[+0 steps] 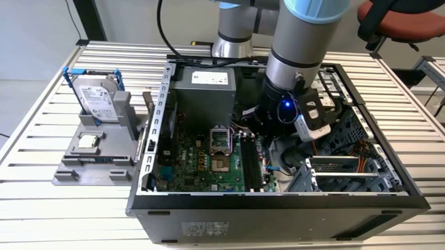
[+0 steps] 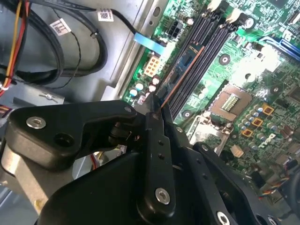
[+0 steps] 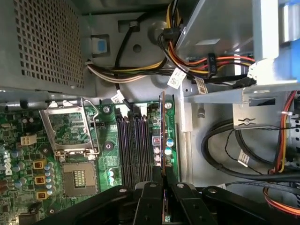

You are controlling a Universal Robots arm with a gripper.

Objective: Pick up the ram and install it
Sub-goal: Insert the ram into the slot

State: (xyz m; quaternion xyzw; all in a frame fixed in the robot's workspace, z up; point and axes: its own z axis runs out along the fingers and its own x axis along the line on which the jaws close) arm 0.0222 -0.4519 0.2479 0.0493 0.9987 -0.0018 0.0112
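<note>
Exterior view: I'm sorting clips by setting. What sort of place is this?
Probably a robotics lab bench: an open computer case on a slatted metal table, a hard drive in a fixture, and the pincer holding the ram.

Exterior view looks down on case [image 1: 278, 219]; both wrist views closely share motherboard [image 2: 243, 70] [image 3: 105, 154].

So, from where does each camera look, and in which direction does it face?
Exterior view: off the arm, high up, looking down into the open computer case on the slatted table; the arm reaches inside.
First wrist view: on the wrist, looking along the gripper at the motherboard and power cables.
Second wrist view: on the wrist, at another angle, looking past the gripper at the memory slots.
Shared: both wrist views show the gripper shut on the ram by the slots.
</note>
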